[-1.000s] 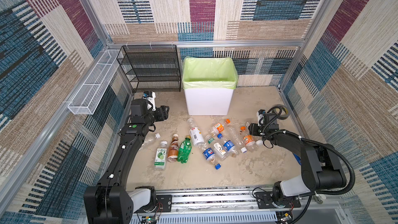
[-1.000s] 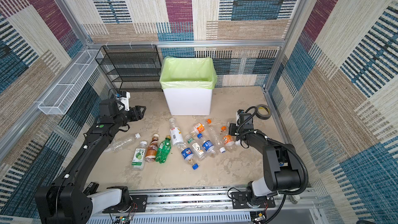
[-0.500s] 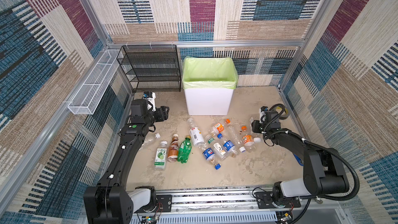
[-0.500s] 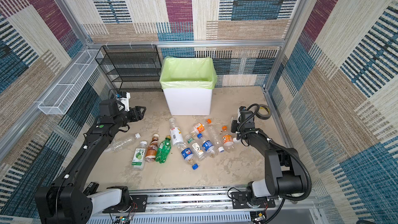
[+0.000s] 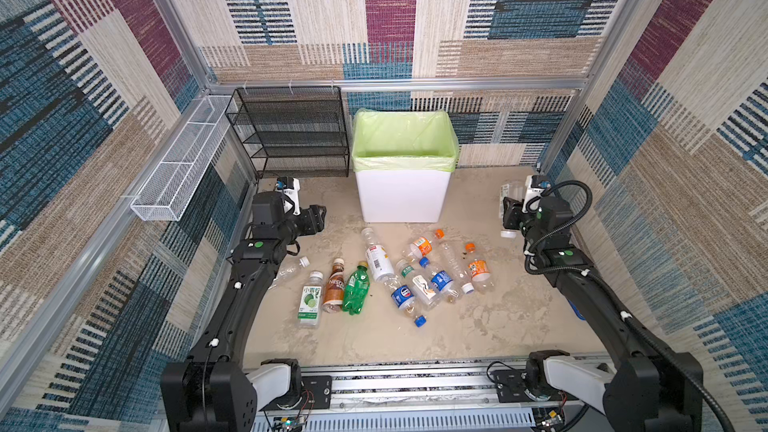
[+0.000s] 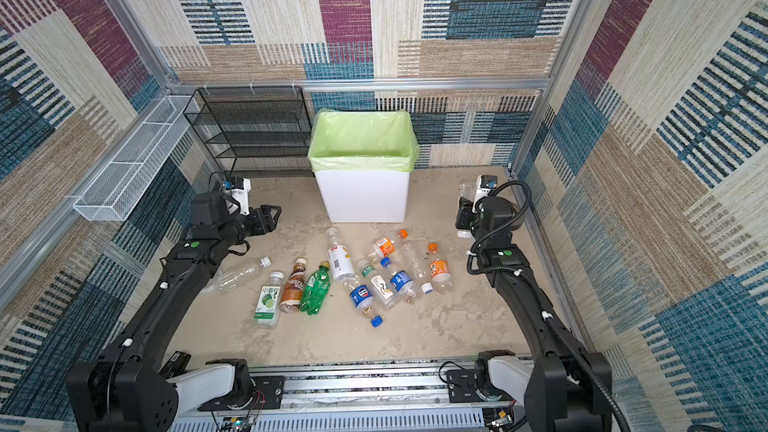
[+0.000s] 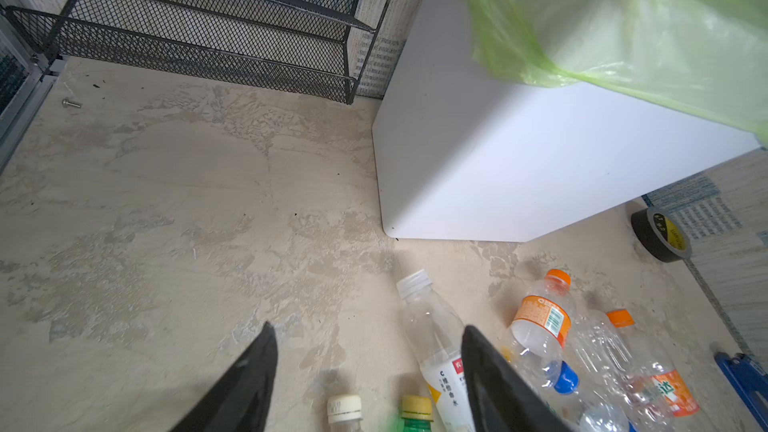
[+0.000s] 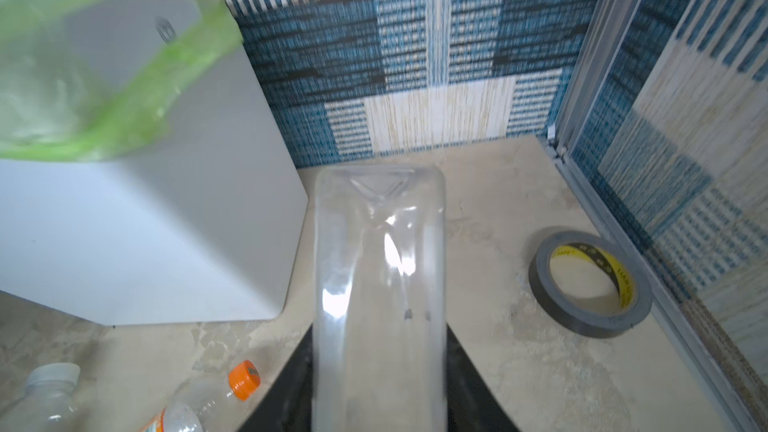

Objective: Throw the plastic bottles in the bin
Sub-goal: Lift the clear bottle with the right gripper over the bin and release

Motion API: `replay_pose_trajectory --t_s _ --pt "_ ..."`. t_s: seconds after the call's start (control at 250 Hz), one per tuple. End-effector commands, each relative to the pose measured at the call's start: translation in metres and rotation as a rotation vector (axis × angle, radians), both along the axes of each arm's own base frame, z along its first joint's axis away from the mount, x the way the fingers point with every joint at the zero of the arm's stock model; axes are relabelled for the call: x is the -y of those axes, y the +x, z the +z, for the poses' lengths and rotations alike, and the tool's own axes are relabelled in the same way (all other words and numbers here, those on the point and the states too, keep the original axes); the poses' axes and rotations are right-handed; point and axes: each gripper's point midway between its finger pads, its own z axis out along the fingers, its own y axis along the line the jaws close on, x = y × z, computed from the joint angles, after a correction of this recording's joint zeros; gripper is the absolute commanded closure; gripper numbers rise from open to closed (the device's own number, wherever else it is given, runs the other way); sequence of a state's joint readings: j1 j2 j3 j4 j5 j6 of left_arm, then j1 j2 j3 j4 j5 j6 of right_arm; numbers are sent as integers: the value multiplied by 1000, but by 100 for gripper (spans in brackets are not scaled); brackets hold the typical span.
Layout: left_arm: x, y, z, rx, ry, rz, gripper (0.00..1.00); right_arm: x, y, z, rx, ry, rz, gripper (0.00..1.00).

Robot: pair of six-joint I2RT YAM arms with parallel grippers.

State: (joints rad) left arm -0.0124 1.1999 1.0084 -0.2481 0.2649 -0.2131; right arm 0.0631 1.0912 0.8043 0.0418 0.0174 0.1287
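Observation:
My right gripper (image 8: 379, 338) is shut on a clear plastic bottle (image 8: 380, 268), which it holds above the floor at the right, beside the bin (image 5: 401, 197). In both top views this bottle (image 5: 510, 197) (image 6: 464, 197) sticks up from the gripper (image 5: 510, 218), white cap downward. The bin, white with a pale green bag, stands at the back middle (image 6: 361, 197). Several more plastic bottles (image 5: 395, 272) lie on the floor in front of it, among them a green one (image 5: 356, 288) and a brown one (image 5: 334, 286). My left gripper (image 5: 318, 218) (image 7: 368, 328) is open and empty, left of the bin.
A grey tape roll (image 8: 590, 284) lies by the right wall. A black mesh rack (image 5: 291, 135) stands left of the bin, and a white wire basket (image 5: 178, 168) hangs on the left wall. One clear bottle (image 5: 291, 270) lies partly under my left arm.
My right gripper has shut on the clear bottle and lifted it off the floor, moving up and toward the back right. The left arm has not moved.

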Motion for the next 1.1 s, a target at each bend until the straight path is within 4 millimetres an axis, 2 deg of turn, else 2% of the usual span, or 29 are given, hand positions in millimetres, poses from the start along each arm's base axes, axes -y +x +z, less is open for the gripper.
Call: replay_pose_trajectory --t_s 0.0,0.172,0.316,0.608,0.764,0.84,0.912,1.0,1.048,1.096 --pt "1 1 4 20 -8 -2 29 -6 -6 55 214 8 41 58" --pt "3 1 3 17 -19 -13 29 -25 -41 107 483 26 160 57" --pt "2 -1 2 29 -9 -8 29 -39 -71 127 625 21 258 57" --pt "9 1 1 40 -41 -35 29 -33 -144 168 906 9 250 56" --pt "13 2 -1 25 -77 -44 29 -28 -170 197 1038 29 236 56" --pt "14 2 -1 29 -84 -40 29 -35 -164 214 1057 46 286 56" --pt "15 1 1 40 -86 -38 29 -49 -141 231 1032 72 375 54" --pt "17 1 4 45 -92 -45 29 -72 -83 252 908 123 489 53" --pt "18 1 3 41 -91 -42 29 -91 -39 259 808 132 535 53" --pt "18 -1 3 38 -89 -37 29 -118 5 259 685 123 586 53"
